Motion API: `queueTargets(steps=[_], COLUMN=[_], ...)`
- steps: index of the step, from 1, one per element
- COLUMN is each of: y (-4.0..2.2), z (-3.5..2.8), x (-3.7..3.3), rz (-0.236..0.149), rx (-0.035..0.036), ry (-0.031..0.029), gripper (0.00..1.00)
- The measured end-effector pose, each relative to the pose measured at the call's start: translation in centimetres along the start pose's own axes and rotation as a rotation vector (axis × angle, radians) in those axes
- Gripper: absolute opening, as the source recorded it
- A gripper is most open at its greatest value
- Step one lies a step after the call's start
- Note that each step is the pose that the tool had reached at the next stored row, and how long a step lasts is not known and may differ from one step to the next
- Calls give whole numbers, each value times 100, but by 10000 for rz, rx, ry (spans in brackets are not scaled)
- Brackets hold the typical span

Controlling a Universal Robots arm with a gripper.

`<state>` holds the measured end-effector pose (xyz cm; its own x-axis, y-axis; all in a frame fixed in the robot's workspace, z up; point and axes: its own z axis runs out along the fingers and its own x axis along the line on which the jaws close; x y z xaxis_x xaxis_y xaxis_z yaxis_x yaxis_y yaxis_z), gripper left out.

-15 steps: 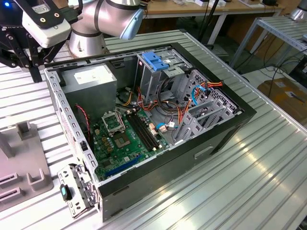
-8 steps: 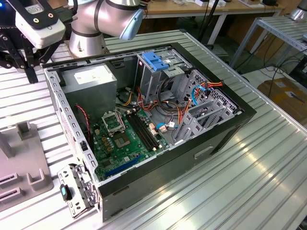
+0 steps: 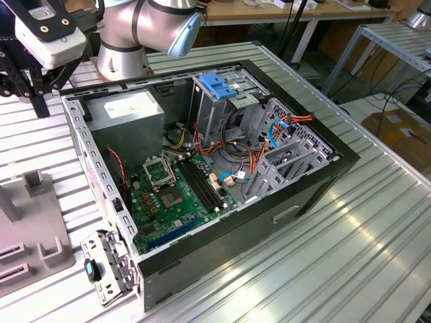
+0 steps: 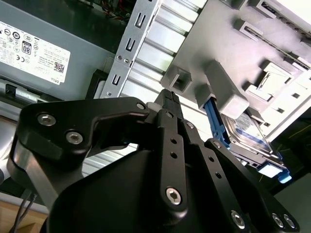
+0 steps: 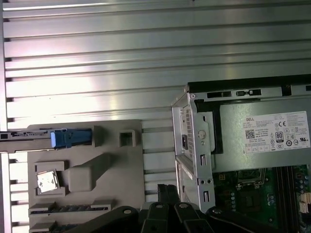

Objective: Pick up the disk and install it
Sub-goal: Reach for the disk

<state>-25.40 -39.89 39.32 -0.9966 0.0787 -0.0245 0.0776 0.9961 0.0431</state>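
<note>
The disk (image 4: 245, 138) is a dark drive in a bright blue carrier. It stands on edge in a slot of the grey holder block (image 4: 228, 53). In the first wrist view the disk (image 5: 29, 136) shows edge-on, its blue end tab (image 5: 71, 138) pointing at the block's middle. My gripper (image 4: 167, 97) hangs above the ribbed table between the block and the case corner, apart from the disk. Its black fingertips (image 5: 166, 193) sit together with nothing between them. In the exterior view the gripper (image 3: 39, 101) is above the case's far corner on the exterior view's left.
The open computer case (image 3: 316, 182) lies on the ribbed table (image 3: 350, 269), with motherboard (image 3: 172, 195), cables and a drive cage topped by a blue latch piece (image 3: 219, 84). A grey power supply box (image 5: 265, 138) with white label fills one corner. The holder block (image 3: 37, 229) lies beside the case.
</note>
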Motion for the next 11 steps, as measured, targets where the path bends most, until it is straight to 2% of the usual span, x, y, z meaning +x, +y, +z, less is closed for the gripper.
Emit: queueTargets(steps=[11], y=[-8], z=[-2], x=[100], rz=[1], rx=[-1], ry=[0], gripper=[11])
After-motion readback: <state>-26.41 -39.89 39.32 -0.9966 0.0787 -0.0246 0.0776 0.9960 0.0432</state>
